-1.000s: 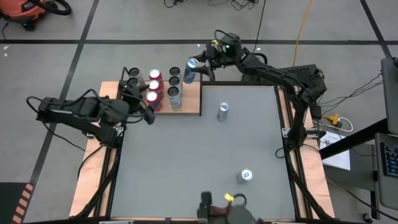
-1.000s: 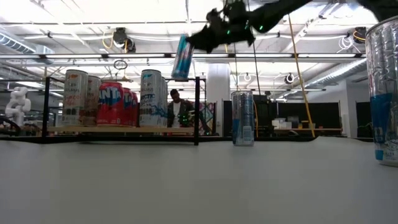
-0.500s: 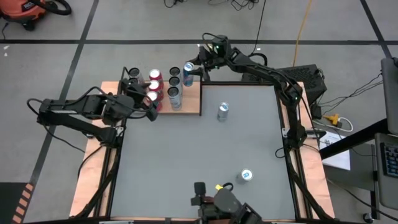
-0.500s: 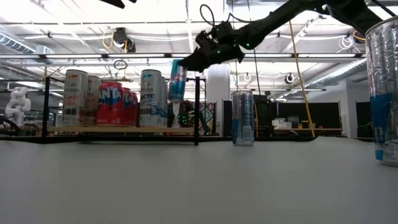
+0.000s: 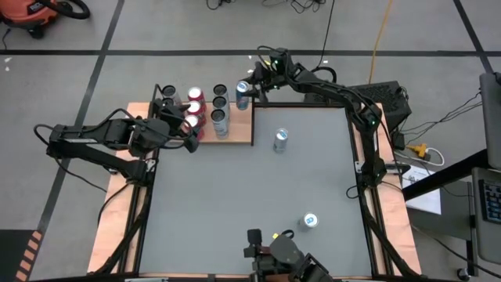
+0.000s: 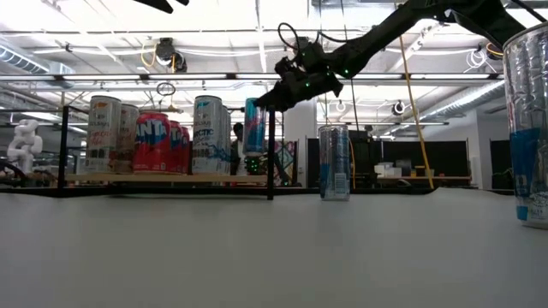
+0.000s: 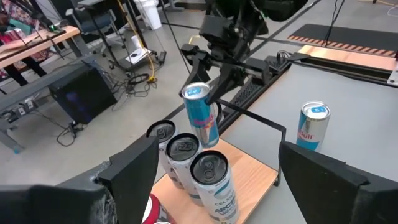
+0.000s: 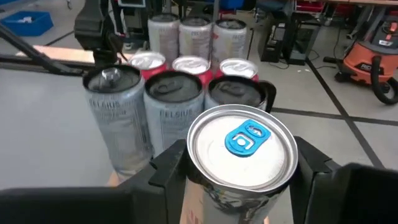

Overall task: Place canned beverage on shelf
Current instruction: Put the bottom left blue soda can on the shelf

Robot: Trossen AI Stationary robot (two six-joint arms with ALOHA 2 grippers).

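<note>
A blue-and-pink canned beverage hangs over the far right corner of the shelf, with my right gripper shut on it. In the low view the can is upright, above the wooden board. Several silver and red cans stand on their bases on the shelf. My left gripper waits open at the shelf's near edge, with nothing between its fingers. My right gripper pinches the can between its two fingers on opposite sides of the upper wall, just under the top rim. The fingers come nearly level from the table's far right. The can stays upright and lifted clear of the shelf board.
Two more cans stand on the grey tabletop: one right of the shelf, one near the front right. The shelf's thin black post and rim stand close beside the held can. Red cans fill the shelf's middle.
My right gripper has come down with the can. The can, tilted and high above the shelf's rail a second ago, now hangs upright at the level of the standing cans.
</note>
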